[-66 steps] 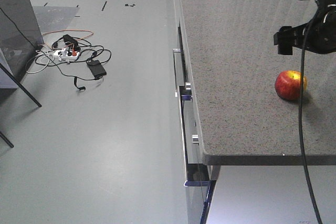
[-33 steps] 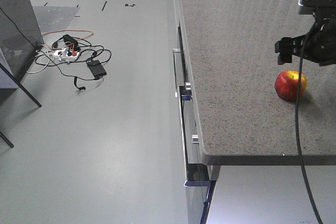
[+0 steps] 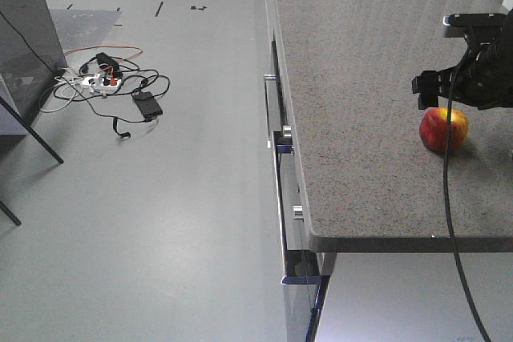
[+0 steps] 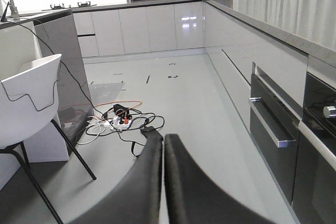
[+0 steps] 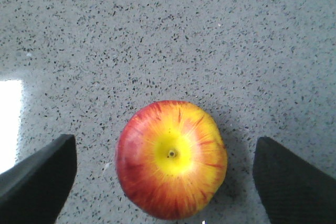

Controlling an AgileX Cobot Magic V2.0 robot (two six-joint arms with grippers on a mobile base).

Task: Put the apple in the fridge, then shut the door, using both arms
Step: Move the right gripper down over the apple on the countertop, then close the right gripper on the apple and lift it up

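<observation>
grasp approach: right tool [image 5: 164,142], jaws spread wide, hangs above the apple [image 5: 171,159] resting stem-up on the speckled surface [image 5: 157,30]; left tool [image 4: 163,177] is pinched closed; next move likely calls for lowering, then closing.

Right claw [image 5: 164,142] spread wide, nose straight down; left claw [image 4: 163,138] pressed together, level, facing forward.
</observation>
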